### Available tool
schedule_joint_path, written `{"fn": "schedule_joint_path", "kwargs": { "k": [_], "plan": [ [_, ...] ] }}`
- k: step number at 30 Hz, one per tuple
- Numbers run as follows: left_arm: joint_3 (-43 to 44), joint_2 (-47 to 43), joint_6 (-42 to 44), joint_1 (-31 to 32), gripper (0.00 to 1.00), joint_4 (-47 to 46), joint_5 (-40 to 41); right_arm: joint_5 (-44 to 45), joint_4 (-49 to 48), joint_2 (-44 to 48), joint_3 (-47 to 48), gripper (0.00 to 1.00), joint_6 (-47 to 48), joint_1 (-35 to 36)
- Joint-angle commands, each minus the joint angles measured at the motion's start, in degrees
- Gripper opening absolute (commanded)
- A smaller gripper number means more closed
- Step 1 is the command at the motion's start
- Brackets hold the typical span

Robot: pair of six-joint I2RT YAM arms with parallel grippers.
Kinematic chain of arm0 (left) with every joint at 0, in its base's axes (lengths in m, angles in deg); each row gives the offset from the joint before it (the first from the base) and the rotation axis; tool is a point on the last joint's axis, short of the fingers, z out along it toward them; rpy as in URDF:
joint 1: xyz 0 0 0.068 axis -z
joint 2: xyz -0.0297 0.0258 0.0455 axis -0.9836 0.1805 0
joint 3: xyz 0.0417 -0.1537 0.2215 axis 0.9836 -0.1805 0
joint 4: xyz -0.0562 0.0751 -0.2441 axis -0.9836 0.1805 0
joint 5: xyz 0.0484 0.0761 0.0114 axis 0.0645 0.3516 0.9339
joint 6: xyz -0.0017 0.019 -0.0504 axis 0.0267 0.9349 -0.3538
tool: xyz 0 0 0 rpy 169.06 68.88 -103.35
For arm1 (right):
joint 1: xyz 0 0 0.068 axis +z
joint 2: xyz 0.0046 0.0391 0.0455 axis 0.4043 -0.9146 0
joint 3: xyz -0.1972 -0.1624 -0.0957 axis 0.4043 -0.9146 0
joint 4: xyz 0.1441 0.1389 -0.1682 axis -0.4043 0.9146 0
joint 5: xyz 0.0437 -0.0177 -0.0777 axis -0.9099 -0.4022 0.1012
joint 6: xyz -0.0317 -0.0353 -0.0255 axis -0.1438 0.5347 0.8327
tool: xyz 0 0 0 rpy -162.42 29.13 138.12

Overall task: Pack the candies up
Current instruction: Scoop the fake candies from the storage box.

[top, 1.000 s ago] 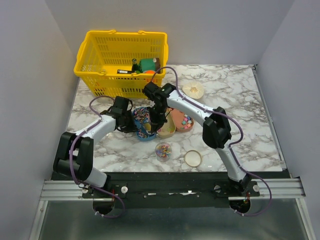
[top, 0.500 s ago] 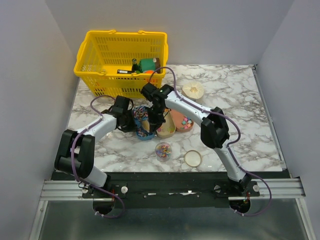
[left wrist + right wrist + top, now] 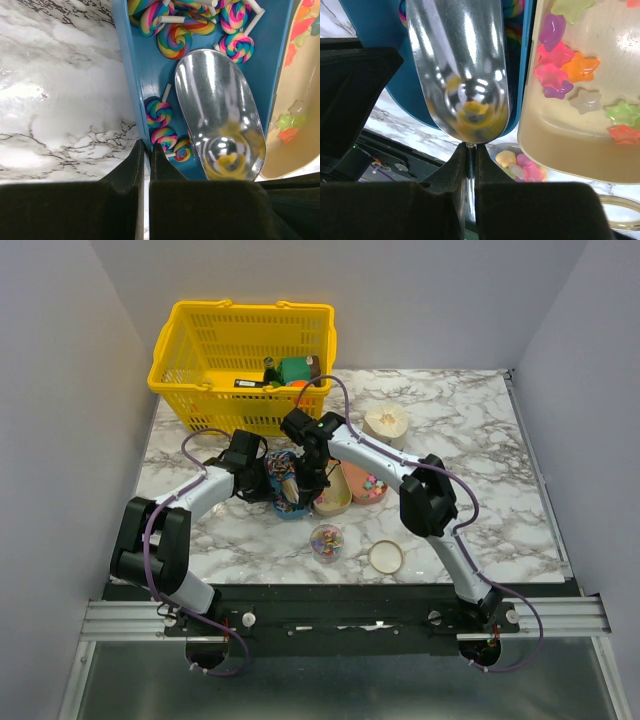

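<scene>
- Gripping the scoop [image 3: 457,70] by its handle, our right jaws hold its bowl over the blue tray [image 3: 127,75].
- Our left jaws pinch that tray's rim.
- Candies [image 3: 555,75] lie in the beige tray [image 3: 560,145], just right of the scoop; we judge the right arm nearer.

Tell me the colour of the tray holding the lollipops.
Blue tray; clearest in the left wrist view.

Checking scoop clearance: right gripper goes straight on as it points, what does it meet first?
The right gripper is shut on the scoop, whose lip would likely meet the swirl lollipops in the blue tray first; depth unclear.
</scene>
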Motion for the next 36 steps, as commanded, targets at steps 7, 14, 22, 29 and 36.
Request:
{"fn": "schedule_joint_path", "kwargs": {
  "k": [7,14,22,29,36],
  "plan": [
    [-0.78,2.52,2.39,1.11,0.00,4.22,-0.74,0.84,0.11,-1.52,3.30,0.01,2.69,-1.41],
    [-0.60,1.64,2.74,1.11,0.00,4.57,0.40,-3.20,3.37,2.09,-1.88,0.01,7.80,-1.41],
    [0.01,-0.82,3.71,1.20,0.00,4.66,1.72,-4.17,7.06,1.56,-1.97,0.01,11.40,-1.32],
    [-1.04,-3.90,3.62,1.20,0.14,4.22,3.04,-5.57,7.50,-0.89,-0.22,0.01,10.79,-1.67],
    [-1.30,-3.28,3.98,2.07,0.00,4.66,2.43,-7.51,4.35,-5.55,4.26,0.01,7.54,-2.37]
  ]
}}
